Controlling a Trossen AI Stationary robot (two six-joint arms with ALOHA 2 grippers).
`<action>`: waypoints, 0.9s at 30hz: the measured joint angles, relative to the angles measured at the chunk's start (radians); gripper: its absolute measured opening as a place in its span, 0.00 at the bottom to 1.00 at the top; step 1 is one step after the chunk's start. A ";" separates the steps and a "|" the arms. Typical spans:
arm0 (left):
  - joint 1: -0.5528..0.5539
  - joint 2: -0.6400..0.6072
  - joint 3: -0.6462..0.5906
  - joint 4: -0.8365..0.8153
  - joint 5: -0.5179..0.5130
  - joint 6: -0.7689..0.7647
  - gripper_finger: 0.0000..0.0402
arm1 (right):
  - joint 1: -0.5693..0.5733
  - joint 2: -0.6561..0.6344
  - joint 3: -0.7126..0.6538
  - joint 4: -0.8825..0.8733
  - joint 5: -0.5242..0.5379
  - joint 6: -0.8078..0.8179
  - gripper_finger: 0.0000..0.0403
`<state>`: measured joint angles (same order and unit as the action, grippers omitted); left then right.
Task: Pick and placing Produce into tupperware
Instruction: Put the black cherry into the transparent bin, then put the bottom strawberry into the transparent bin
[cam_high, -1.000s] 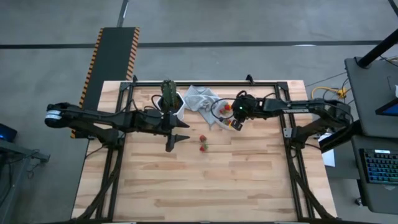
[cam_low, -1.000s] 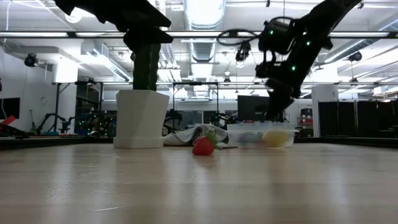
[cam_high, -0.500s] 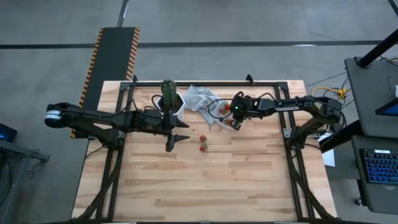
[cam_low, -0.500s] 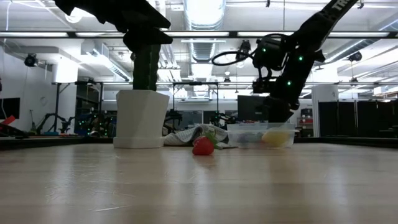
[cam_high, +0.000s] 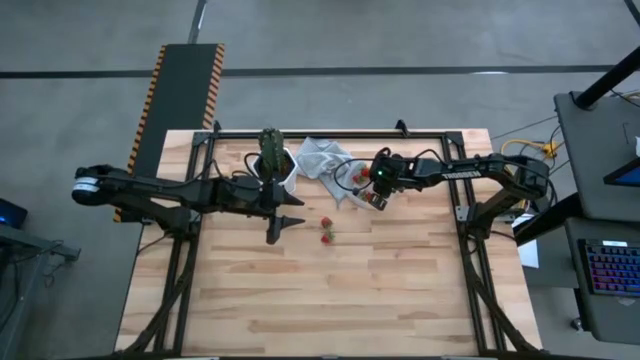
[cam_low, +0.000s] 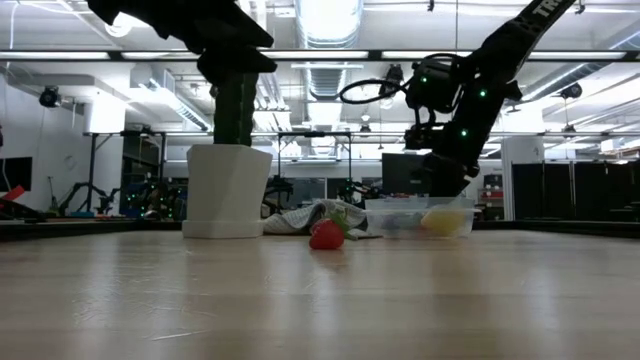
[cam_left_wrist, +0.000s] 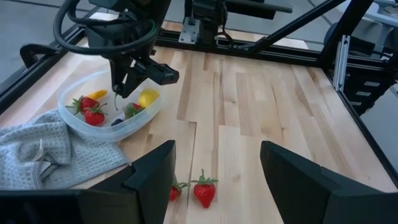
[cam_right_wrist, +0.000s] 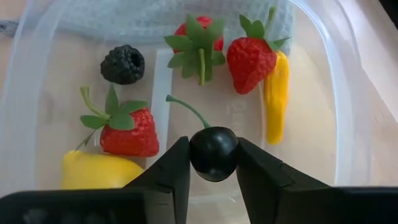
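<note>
My right gripper (cam_right_wrist: 213, 163) is shut on a dark cherry (cam_right_wrist: 213, 149) with a green stem, just above the round see-through tupperware (cam_high: 352, 187). Strawberries (cam_right_wrist: 249, 59), a blackberry (cam_right_wrist: 122, 63), a lemon (cam_right_wrist: 93, 171) and a yellow-orange piece (cam_right_wrist: 275, 93) lie on the tupperware's floor. Two more strawberries (cam_high: 326, 229) lie on the bare wood. My left gripper (cam_high: 285, 222) is open and hangs over the table beside the cactus pot, near those two strawberries (cam_left_wrist: 206, 190). My right gripper pinches the cherry's round body (cam_right_wrist: 213, 155) between its two fingers (cam_right_wrist: 171, 174), one on either side. The fingers point down from above. The cherry hangs over the tupperware's inside, clear of the pieces below, with its stem (cam_right_wrist: 186, 109) sticking out forward.
A tall green cactus in a white pot (cam_high: 272, 163) stands at the far side, left of a crumpled light grey cloth (cam_high: 322, 157) that touches the tupperware. The black table frame (cam_high: 330, 133) runs along the far edge. The near half of the wooden top (cam_high: 330, 300) is bare.
My right gripper has come down and a little toward the table's left, from above the tupperware to its rim height, still shut on the cherry. It has held still for the last half second.
</note>
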<state>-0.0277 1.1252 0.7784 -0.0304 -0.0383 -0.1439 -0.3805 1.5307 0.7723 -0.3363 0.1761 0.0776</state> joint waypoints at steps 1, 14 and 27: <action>0.000 0.000 0.000 -0.004 0.000 0.000 0.55 | 0.000 0.000 0.000 0.001 0.000 0.000 0.28; 0.000 0.000 0.000 -0.007 0.000 -0.002 0.55 | 0.000 -0.001 0.000 0.012 0.003 0.019 0.41; 0.000 0.000 0.000 -0.011 0.000 -0.002 0.55 | 0.016 -0.195 0.000 0.045 0.000 -0.025 0.40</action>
<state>-0.0277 1.1252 0.7784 -0.0417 -0.0383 -0.1456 -0.3640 1.3352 0.7723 -0.2908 0.1760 0.0525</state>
